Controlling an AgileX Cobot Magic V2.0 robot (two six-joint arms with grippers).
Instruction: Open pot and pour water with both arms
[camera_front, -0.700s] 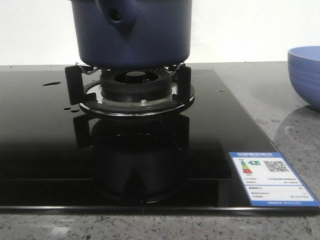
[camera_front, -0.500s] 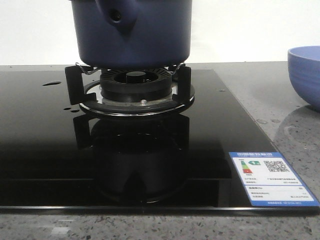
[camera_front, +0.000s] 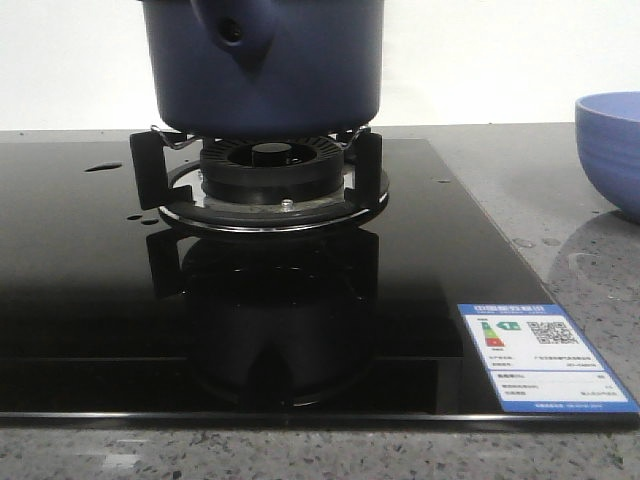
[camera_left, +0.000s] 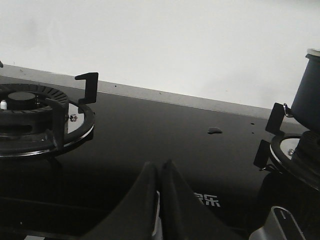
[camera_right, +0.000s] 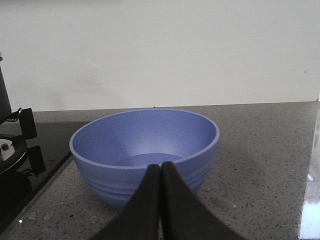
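Water (camera_front: 103, 167) lies as small glossy drops on the black glass hob (camera_front: 90, 300) toward the worktop's left edge. We see the navy pot (camera_front: 290, 80) sitting on the burner grate (camera_front: 270, 185) near the back edge, handle stub forward. Our left gripper (camera_left: 160, 172) is clenched on nothing above the hob; our right gripper (camera_right: 160, 172) is likewise closed and empty, just before the blue ribbed bowl (camera_right: 145, 150) near the right edge.
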